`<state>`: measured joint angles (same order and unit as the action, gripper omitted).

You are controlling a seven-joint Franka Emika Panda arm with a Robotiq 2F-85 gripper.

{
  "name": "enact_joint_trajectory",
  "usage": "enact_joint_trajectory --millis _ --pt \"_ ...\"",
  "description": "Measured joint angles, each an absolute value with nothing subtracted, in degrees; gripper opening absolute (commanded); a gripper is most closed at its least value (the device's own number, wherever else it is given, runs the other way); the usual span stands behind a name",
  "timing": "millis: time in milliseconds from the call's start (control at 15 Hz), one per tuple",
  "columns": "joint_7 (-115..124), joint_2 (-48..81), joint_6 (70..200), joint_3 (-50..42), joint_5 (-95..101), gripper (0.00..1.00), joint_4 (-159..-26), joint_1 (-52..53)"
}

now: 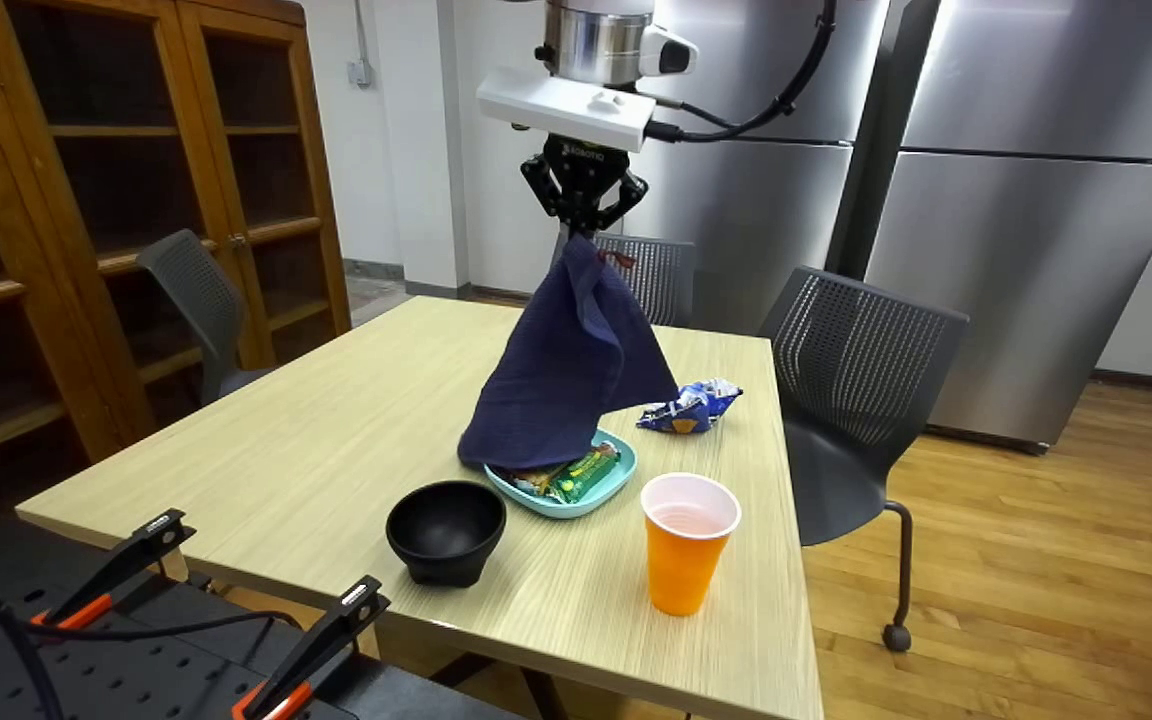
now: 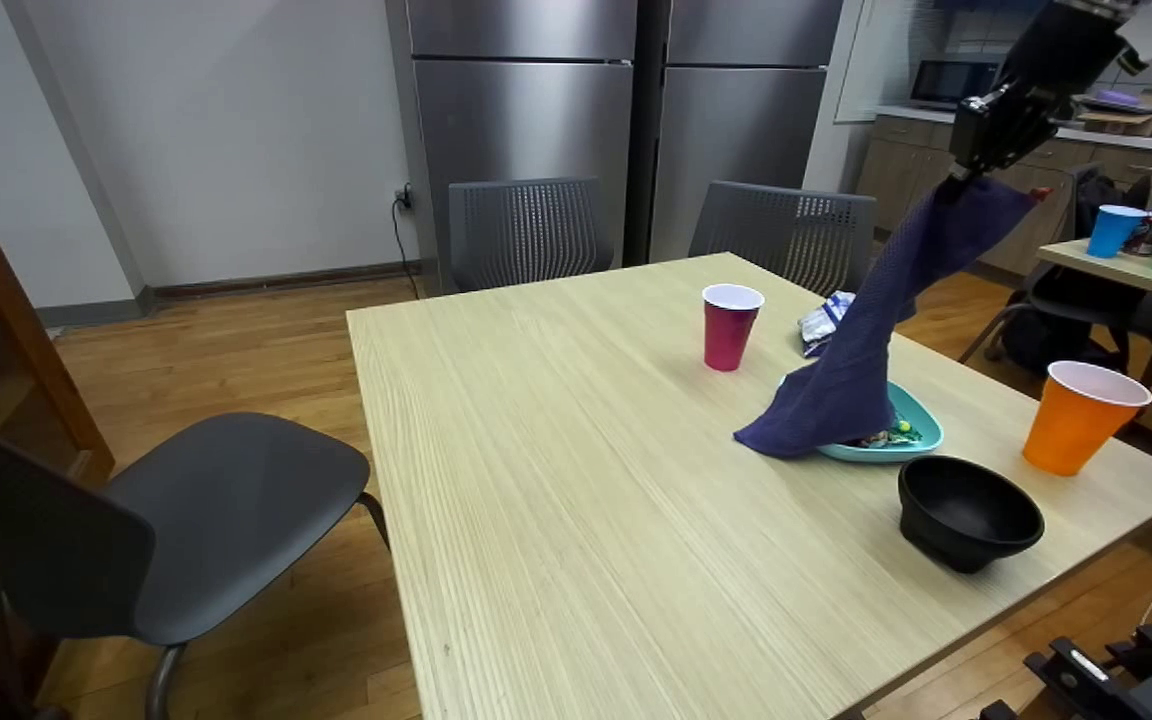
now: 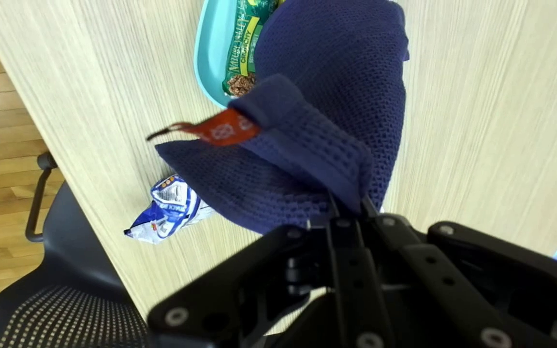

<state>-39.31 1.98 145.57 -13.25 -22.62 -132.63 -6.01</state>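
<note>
My gripper (image 1: 579, 228) is shut on the upper part of a dark blue cloth (image 1: 576, 350), which hangs down above the table. In the wrist view the cloth (image 3: 336, 63) is pinched between the fingertips, and a red tag (image 3: 225, 128) sticks out from its fold. The lower end drapes over part of a turquoise plate (image 2: 921, 415) and reaches down to about the tabletop beside it. On that plate lie wrapped snack bars, a green one (image 3: 244, 46) showing; the rest is partly covered. A crumpled blue and white snack bag (image 1: 691, 405) lies close by.
A black bowl (image 1: 446, 530) and an orange cup (image 1: 686, 545) stand near the plate. A pink cup (image 2: 729, 328) stands behind the cloth, hidden in an exterior view. Chairs (image 1: 856, 400) surround the wooden table (image 2: 556, 450); clamps (image 1: 311, 650) sit at the robot's base.
</note>
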Motion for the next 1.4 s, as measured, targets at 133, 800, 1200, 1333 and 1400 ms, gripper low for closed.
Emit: enact_joint_trajectory --millis 133,800,1200,1333,1400 --pt "-38.0 2.8 145.7 -13.2 -22.1 0.01 -132.6 -6.2" --pt "-29.3 8.0 145.7 -12.9 -15.9 0.01 -131.5 -7.9" --pt "-24.5 11.3 145.5 -12.1 -11.8 0.01 -129.7 -8.2" --pt "-23.4 12.5 145.5 -11.8 -11.0 0.01 -129.4 -8.3" --pt "-23.0 13.1 145.5 -11.7 -10.8 0.01 -129.3 -8.3"
